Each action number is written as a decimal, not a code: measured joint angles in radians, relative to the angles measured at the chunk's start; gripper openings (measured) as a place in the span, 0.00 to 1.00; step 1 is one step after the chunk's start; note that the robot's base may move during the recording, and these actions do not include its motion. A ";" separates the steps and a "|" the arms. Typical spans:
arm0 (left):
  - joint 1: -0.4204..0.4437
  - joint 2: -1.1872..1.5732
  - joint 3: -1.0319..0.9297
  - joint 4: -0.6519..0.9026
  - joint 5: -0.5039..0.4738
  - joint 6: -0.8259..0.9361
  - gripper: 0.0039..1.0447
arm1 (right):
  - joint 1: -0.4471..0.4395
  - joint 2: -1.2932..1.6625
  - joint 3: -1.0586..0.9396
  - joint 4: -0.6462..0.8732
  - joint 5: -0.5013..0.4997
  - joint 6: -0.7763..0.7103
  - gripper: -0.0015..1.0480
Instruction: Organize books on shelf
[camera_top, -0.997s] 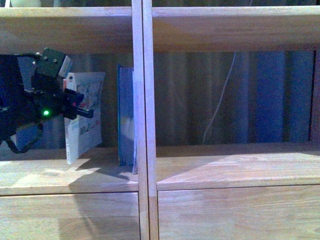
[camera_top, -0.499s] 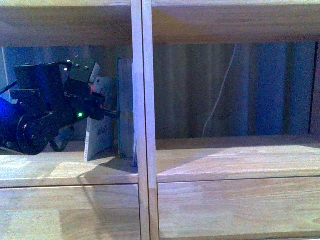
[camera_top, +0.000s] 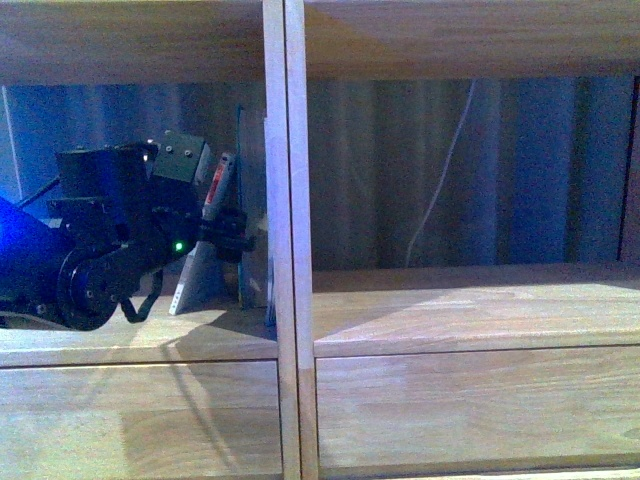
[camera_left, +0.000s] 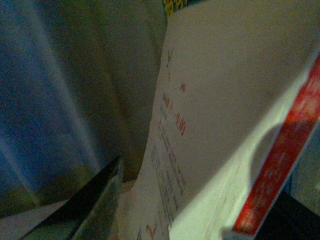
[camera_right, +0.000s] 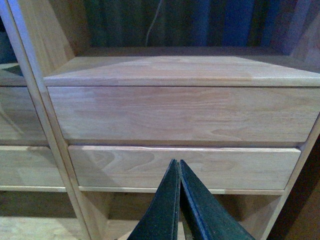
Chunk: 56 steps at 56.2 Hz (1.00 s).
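Shelf: I see the pale wooden shelf (camera_top: 290, 180) square on in the front view, two open compartments split by a double upright, drawer fronts (camera_top: 470, 405) below

Left arm: I have it inside the left compartment, its dark body low over the board, a green light lit on it

Left gripper (camera_top: 225, 235): I read it as open around the thin paperback (camera_top: 205, 260); in the left wrist view one dark finger (camera_left: 97, 197) lies along the white cover (camera_left: 210, 110) and the red-marked spine (camera_left: 282, 165) runs on the other side, with the opposite finger mostly out of frame

Paperback: it leans in the left compartment, top tipped towards the teal book (camera_top: 250, 210), bottom edge down near the board

Teal book: it stands upright at the right end of the left compartment, against the upright; the paperback's top is just beside it, contact not clear

Right gripper (camera_right: 178, 200): the right wrist view shows its two dark fingers pressed together with nothing between them, aimed at the drawer fronts (camera_right: 185, 115) low on the shelf

Right compartment: I see a pale cable (camera_top: 440, 180) hanging down behind it against a ribbed dark backdrop

Lighting: dim and blue-tinted, fine cover detail unreadable
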 joint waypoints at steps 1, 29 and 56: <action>0.000 -0.001 -0.003 0.000 -0.004 0.000 0.74 | 0.000 -0.013 0.000 -0.015 0.000 0.000 0.03; -0.042 -0.297 -0.375 0.027 -0.068 -0.116 0.93 | 0.000 -0.161 0.000 -0.166 0.000 0.000 0.03; -0.014 -1.058 -1.069 0.069 -0.291 -0.064 0.93 | 0.000 -0.161 0.000 -0.166 0.000 -0.002 0.56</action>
